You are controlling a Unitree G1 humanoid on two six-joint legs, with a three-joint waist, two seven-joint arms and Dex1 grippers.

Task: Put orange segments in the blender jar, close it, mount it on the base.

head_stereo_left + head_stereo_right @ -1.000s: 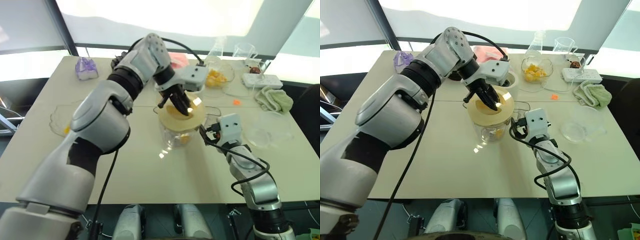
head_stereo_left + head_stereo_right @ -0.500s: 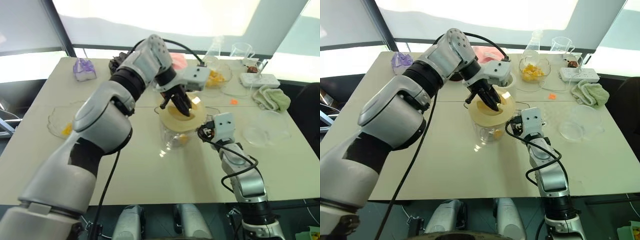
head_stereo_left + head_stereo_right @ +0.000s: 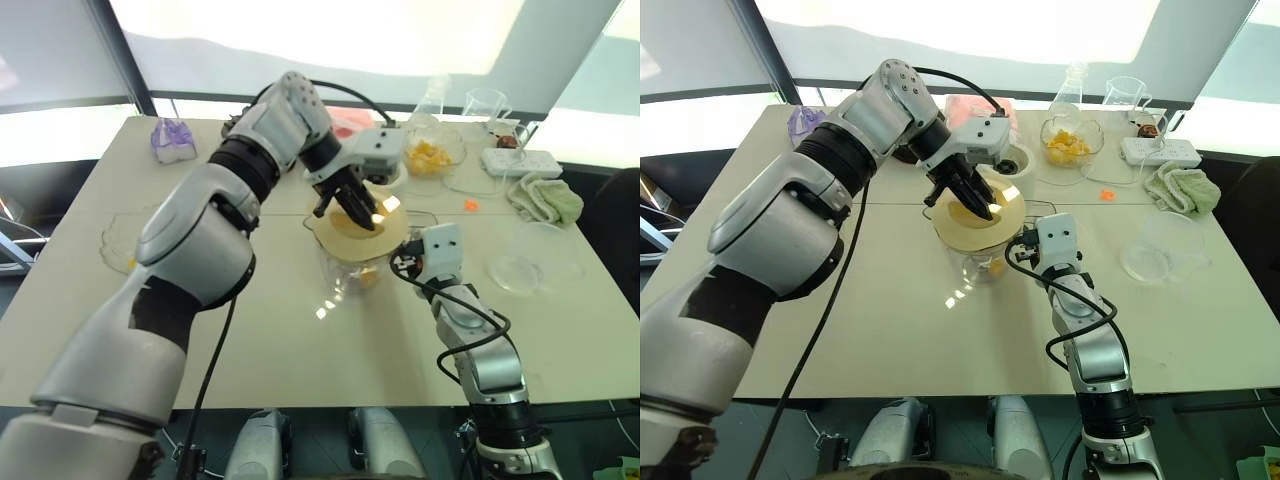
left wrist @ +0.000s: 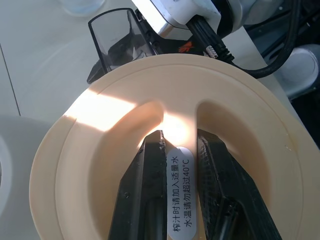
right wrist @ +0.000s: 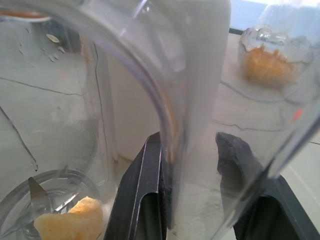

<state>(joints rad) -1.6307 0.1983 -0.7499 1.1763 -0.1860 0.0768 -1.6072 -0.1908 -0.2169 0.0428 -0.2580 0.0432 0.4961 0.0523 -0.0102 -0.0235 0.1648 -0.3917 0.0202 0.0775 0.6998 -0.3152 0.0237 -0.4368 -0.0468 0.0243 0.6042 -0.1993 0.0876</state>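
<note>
The clear blender jar (image 3: 345,268) stands mid-table with a cream lid (image 3: 388,228) on its mouth. My left gripper (image 3: 352,210) reaches down from above and is shut on the lid's central ridge (image 4: 176,142), with a black finger (image 4: 142,195) on each side. My right gripper (image 3: 404,262) comes in level from the right; its fingers (image 5: 142,200) are shut around the jar's clear handle (image 5: 192,125). An orange segment (image 5: 70,222) lies by the blade at the jar's bottom. More orange segments fill a glass bowl (image 3: 432,155) at the back. The white base (image 3: 1012,160) stands just behind the jar.
At the back right are a power strip (image 3: 518,160), a green towel (image 3: 547,198), a flask (image 3: 435,95) and a beaker (image 3: 487,100). A shallow glass bowl (image 3: 532,268) sits right of my right arm, another (image 3: 122,240) at the left. A tiny orange scrap (image 3: 471,204) lies near the towel.
My right gripper has moved in to the jar's handle and its fingers have closed around it. The left gripper has kept its hold on the lid.
</note>
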